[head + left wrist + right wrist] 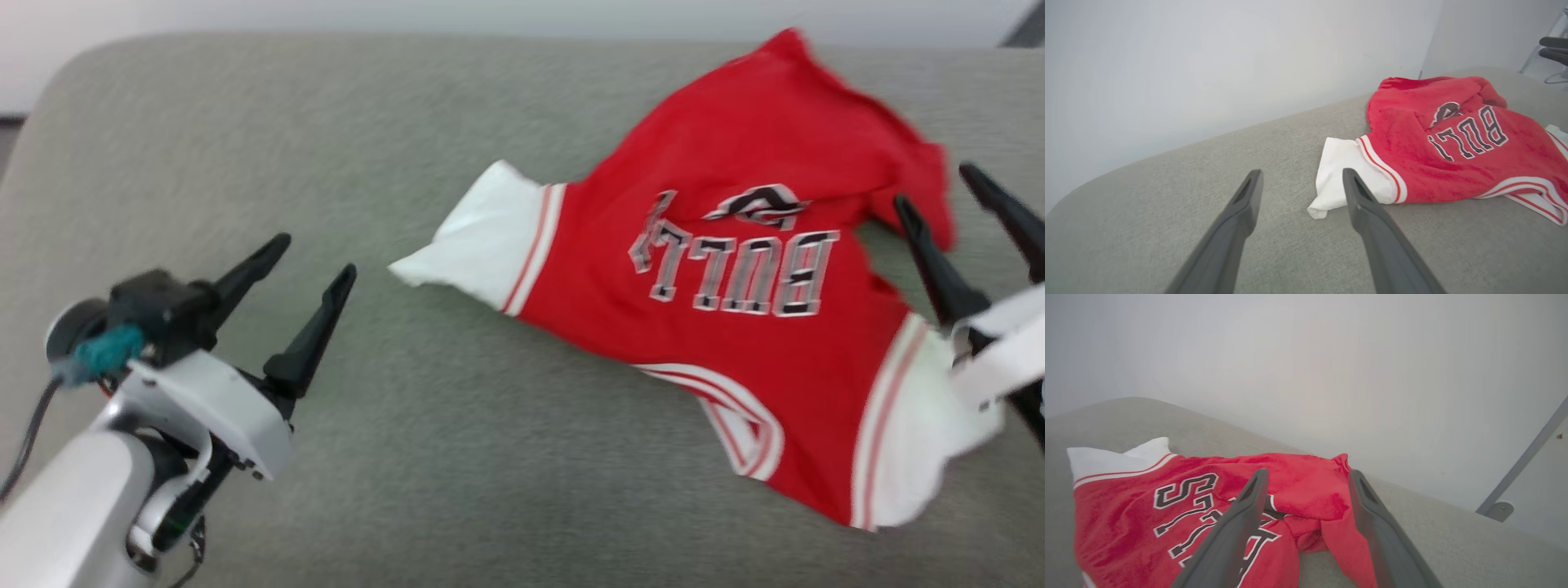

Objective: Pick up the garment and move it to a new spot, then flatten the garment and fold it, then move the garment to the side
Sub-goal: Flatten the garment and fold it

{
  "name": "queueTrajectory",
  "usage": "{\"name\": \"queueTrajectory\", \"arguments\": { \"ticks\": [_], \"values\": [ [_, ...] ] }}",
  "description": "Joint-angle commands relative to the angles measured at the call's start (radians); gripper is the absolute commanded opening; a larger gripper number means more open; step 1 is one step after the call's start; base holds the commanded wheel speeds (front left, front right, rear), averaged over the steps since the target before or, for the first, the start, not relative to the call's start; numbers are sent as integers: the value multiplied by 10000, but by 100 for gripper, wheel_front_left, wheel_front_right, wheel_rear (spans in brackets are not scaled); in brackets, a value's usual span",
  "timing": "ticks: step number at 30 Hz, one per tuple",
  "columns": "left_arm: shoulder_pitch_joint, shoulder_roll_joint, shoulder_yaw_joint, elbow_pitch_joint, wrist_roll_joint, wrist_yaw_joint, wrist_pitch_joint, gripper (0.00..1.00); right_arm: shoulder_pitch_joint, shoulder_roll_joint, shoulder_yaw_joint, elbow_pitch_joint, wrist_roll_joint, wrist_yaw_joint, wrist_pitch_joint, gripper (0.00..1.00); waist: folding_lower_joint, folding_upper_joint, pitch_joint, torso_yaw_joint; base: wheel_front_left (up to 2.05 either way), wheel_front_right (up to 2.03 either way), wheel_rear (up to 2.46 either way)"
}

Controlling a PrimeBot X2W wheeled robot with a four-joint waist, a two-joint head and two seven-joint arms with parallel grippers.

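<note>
Left gripper (314, 257) spread wide and empty, hovering over bare grey cushion (245, 122) left of centre, well clear of the cloth. Next over, the garment (718, 163) sits on the cushion's right half and runs up to the far edge. It's rumpled, lettering face up, far hem folded over itself. One white sleeve (482, 237) points at the cushion's middle, the other lies at the near right. Right gripper (935, 186) also wide open, holding nothing. Its fingers hover over the bunched red hem near the right edge, not touching it. Looks like relocation is done and flattening is up. Next: left reaches for the white sleeve, right pinches the folded hem, then both pull apart to spread it before folding.
</note>
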Motion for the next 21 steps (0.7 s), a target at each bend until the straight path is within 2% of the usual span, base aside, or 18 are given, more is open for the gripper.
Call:
{"name": "queueTrajectory", "arguments": {
  "ticks": [1, 6, 11, 15, 21],
  "values": [
    [-184, 222, -231, -35, -194, -220, 433, 100, 620, 186, -552, -494, -262, -17, -47, 100, 0, 0, -1099, -1249, 0, 0, 0],
    [-1066, 923, -1415, -35, -1126, -564, 1993, 100, 2482, 777, -2228, -2257, -1006, -15, 352, 100, 0, 0, -1149, -1614, 0, 0, 0],
    [-2479, 1864, -3828, -125, -1766, -568, 3016, 100, 3849, 1531, -3507, -3763, -1565, -15, 1117, 100, 0, 0, -1031, -1888, 0, 0, 0],
    [-3725, 2235, -5651, 316, -2102, -568, 3251, 100, 4492, 1962, -4137, -4634, -1875, -15, 1545, 100, 0, 0, -848, -2122, 0, 0, 0],
    [-5400, 2588, -7955, 1571, -2343, -559, 2978, 100, 4798, 2273, -4460, -5424, -2072, -15, 1912, 100, 0, 0, -478, -2517, 0, 0, 0]
  ]
}}
